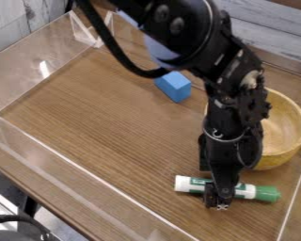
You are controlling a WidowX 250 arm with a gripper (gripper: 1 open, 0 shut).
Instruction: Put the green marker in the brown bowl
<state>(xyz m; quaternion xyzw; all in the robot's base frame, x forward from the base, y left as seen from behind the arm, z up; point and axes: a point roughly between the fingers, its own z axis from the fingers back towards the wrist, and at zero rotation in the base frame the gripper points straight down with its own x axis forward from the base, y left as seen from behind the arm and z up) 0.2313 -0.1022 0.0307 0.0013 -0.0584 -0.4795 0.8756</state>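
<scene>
The green marker (198, 184) lies flat on the wooden table near the front right, its white barrel to the left and its green cap (265, 195) to the right. My gripper (225, 189) points straight down right over the marker's middle, open, with the black fingers (218, 194) straddling the barrel; whether they touch it I cannot tell. Behind the gripper at the right sits the brown bowl (288, 132), round and light-brown, partly hidden by the arm.
A blue rectangular block (177, 88) lies behind the arm near the table's middle. Clear plastic walls (27, 71) fence the wooden surface on all sides. The black arm (191, 47) reaches in from the top.
</scene>
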